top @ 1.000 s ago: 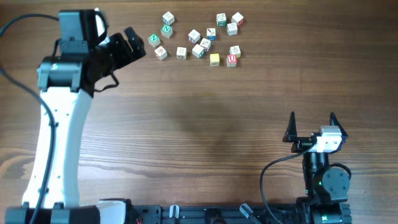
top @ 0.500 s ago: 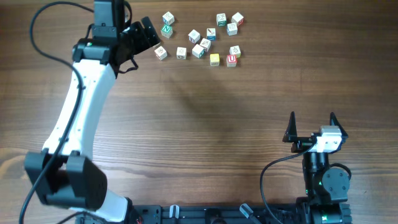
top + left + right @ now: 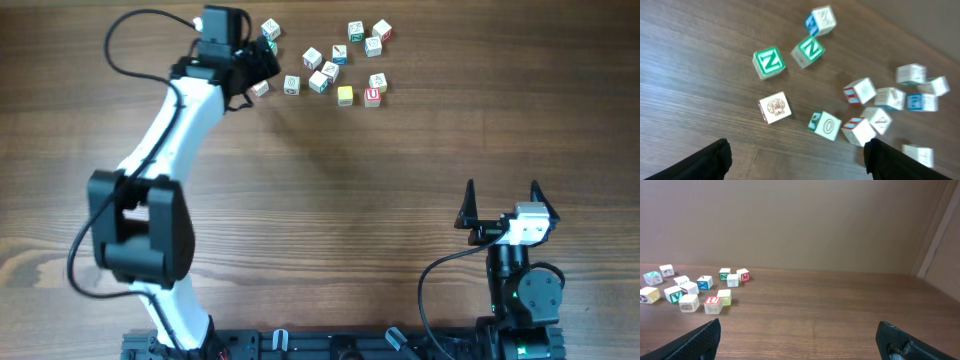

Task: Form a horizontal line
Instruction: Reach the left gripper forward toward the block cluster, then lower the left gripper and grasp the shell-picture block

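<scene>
Green N cube [image 3: 770,62], brown shell cube [image 3: 774,107], yellow cube [image 3: 345,95], brown woodgrain table [image 3: 300,200]

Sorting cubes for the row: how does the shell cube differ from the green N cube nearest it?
The shell cube shows a brown picture; the N cube shows a green letter in a green frame. The shell cube lies nearer the left hand, the N cube farther off. Both are pale, lie flat and touch no other cube.

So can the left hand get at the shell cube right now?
Probably yes. The left hand is open near the shell cube, which stands apart from the nearest green N cube and the O cube, leaving room around it.
</scene>
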Controlling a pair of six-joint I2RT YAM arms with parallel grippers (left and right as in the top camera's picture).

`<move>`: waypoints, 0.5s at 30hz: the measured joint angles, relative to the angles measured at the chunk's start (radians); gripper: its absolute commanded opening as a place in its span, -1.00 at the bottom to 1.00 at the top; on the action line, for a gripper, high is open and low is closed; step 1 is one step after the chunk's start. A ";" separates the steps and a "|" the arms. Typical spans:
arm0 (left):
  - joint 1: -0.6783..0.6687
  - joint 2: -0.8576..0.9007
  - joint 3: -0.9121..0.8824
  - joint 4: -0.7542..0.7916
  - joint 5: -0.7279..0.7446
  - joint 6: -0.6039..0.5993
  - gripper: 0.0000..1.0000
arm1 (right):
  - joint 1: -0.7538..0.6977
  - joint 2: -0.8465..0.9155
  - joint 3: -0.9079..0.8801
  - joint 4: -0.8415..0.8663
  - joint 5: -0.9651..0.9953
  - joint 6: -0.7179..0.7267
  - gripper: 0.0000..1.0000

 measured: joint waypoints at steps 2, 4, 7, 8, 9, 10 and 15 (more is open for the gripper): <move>-0.021 0.031 0.000 0.004 -0.038 -0.026 0.81 | 0.000 0.000 0.000 0.000 0.000 0.000 0.99; -0.034 0.053 0.000 0.023 -0.061 -0.054 0.81 | 0.000 0.000 0.000 0.000 0.000 0.000 0.99; -0.039 0.078 0.000 0.065 -0.088 -0.110 0.80 | 0.000 0.000 0.000 0.000 0.000 0.000 1.00; -0.039 0.083 0.000 0.080 -0.090 -0.122 0.79 | 0.000 0.000 0.000 0.000 0.000 0.000 0.99; -0.039 0.086 0.000 0.085 -0.096 -0.135 0.79 | 0.000 0.000 0.000 0.000 0.000 0.000 0.99; -0.039 0.089 0.000 0.088 -0.100 -0.145 0.79 | 0.000 0.000 0.000 0.000 0.000 0.000 0.99; -0.039 0.125 0.002 0.116 -0.142 -0.223 0.79 | 0.000 0.000 0.000 0.000 0.000 0.000 0.99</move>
